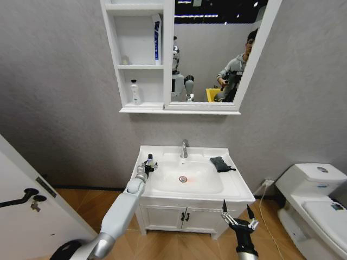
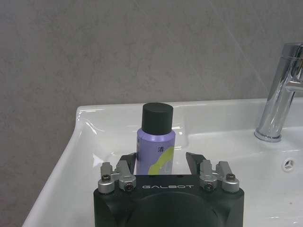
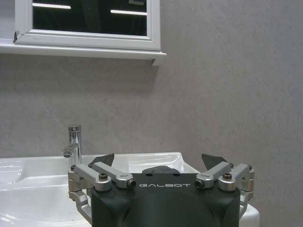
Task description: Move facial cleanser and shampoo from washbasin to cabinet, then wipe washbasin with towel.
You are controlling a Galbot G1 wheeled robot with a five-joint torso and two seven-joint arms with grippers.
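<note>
Left wrist view: the left gripper (image 2: 161, 163) is spread wide around a purple bottle (image 2: 156, 150) with a black cap, one fingertip on each side of the bottle's lower body with gaps showing, so it is not clamped. The bottle stands upright, long axis vertical and cap up, on the flat rim at the washbasin's (image 2: 94, 142) rear left corner, close to the grey wall, with the chrome tap (image 2: 282, 94) well apart along the back edge. In the head view, the left gripper (image 1: 147, 167) reaches over the basin's left rim at the bottle (image 1: 150, 161), while the right gripper (image 1: 237, 212) hangs low in front of the vanity's (image 1: 179, 215) right corner, its two fingers splayed open and holding nothing. The right wrist view shows the right gripper (image 3: 158, 163) open in the same way, facing the basin's front edge. The dark towel (image 1: 219, 163) lies crumpled on the basin's right rear ledge, to the right of the tap (image 1: 185, 148), clear of the oval bowl and its red-ringed drain (image 1: 183, 179). Above, the cabinet (image 1: 140, 54) joins the mirror (image 1: 217, 49); a tall white-and-blue tube (image 1: 156, 40) stands in its middle compartment and a small white bottle (image 1: 135, 92) stands in the one below. A white toilet (image 1: 317, 200) sits to the right.
</note>
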